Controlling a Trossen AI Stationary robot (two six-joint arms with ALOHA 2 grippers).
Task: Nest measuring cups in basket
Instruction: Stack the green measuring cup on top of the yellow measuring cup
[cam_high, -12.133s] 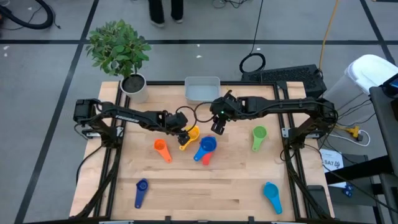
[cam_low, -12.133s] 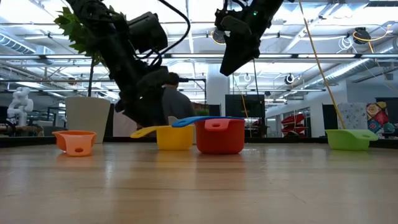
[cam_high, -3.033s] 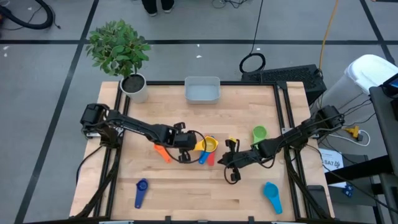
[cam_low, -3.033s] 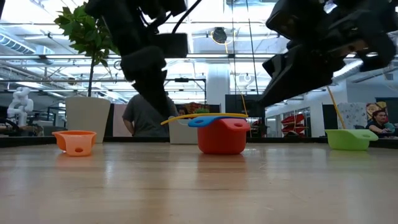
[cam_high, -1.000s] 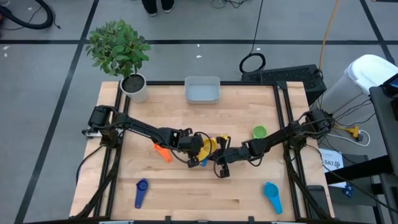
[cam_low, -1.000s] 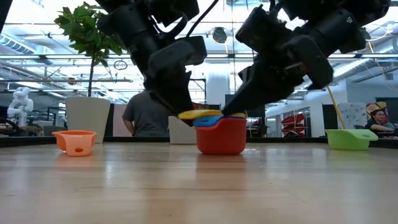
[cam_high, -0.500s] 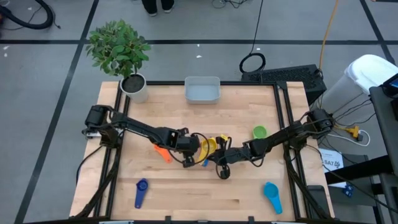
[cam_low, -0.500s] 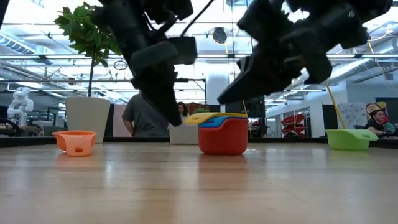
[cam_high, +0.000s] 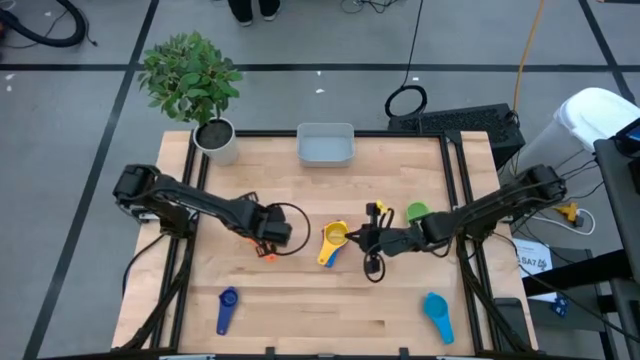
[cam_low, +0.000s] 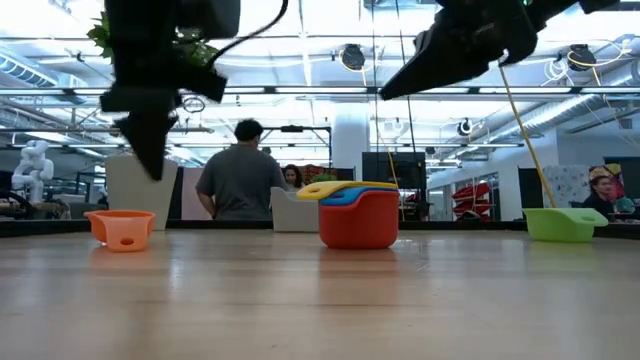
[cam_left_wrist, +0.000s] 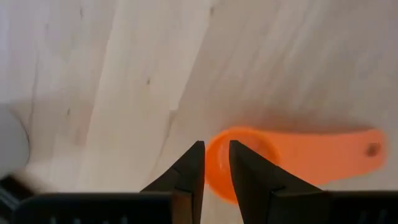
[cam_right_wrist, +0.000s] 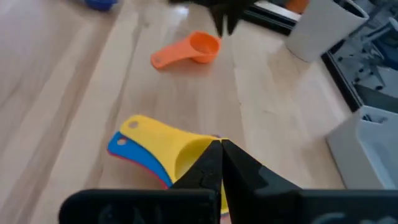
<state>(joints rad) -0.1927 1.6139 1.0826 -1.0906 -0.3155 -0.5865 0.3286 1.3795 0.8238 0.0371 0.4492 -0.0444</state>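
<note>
A yellow cup (cam_high: 332, 238) sits nested in a bright blue cup (cam_low: 345, 196), which sits in a red cup (cam_low: 357, 221) standing on the table's middle. Left of this stack an orange cup (cam_left_wrist: 249, 165) rests upright on its base. My left gripper (cam_high: 268, 240) hangs above the orange cup's bowl, fingers slightly apart, clear of it (cam_low: 150, 165). My right gripper (cam_high: 362, 240) is shut and raised just right of the stack, holding nothing. The grey basket (cam_high: 325, 146) stands at the far edge.
A green cup (cam_high: 416, 212) lies right of the stack, a teal cup (cam_high: 437, 314) near the front right, a dark blue cup (cam_high: 226, 308) near the front left. A potted plant (cam_high: 216, 136) stands at the far left corner. A person (cam_low: 238, 180) stands beyond the table.
Both grippers have left the stack, which stays put. My left gripper has gone up and toward the table's left edge, ending over the orange cup. My right gripper has risen and drawn back toward the right edge.
</note>
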